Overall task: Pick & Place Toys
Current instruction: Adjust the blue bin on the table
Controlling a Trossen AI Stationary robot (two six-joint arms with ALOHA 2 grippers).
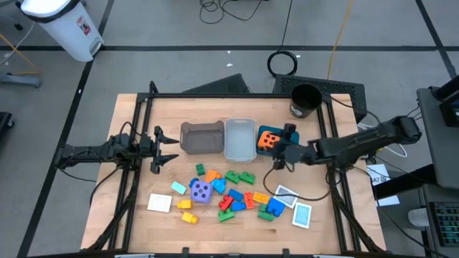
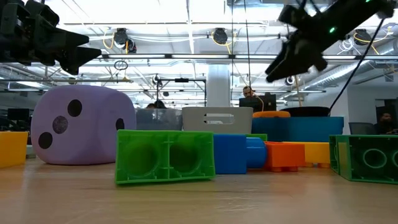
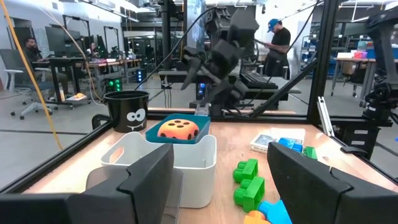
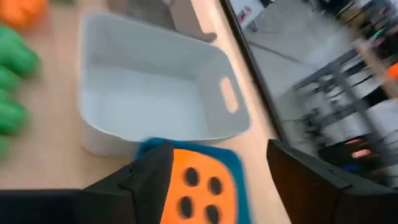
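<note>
The orange dotted cube (image 1: 267, 140) lies in the teal bin (image 1: 259, 129), and it also shows in the right wrist view (image 4: 198, 186). My right gripper (image 1: 282, 147) is open and empty just right of and above that bin, and its fingers stand apart over the cube (image 4: 219, 150). My left gripper (image 1: 162, 147) is open and empty left of the grey bin (image 1: 202, 137). The purple dotted cube (image 1: 202, 190), several coloured bricks (image 1: 240, 177) and white cards (image 1: 160, 203) lie on the table's near half.
The clear bin (image 1: 239, 140) stands between the grey and teal bins. A black cup (image 1: 305, 100) stands at the far right corner. Two more cards (image 1: 302, 214) lie at the near right. A black frame rail (image 1: 215, 95) runs round the table. People stand in the room beyond.
</note>
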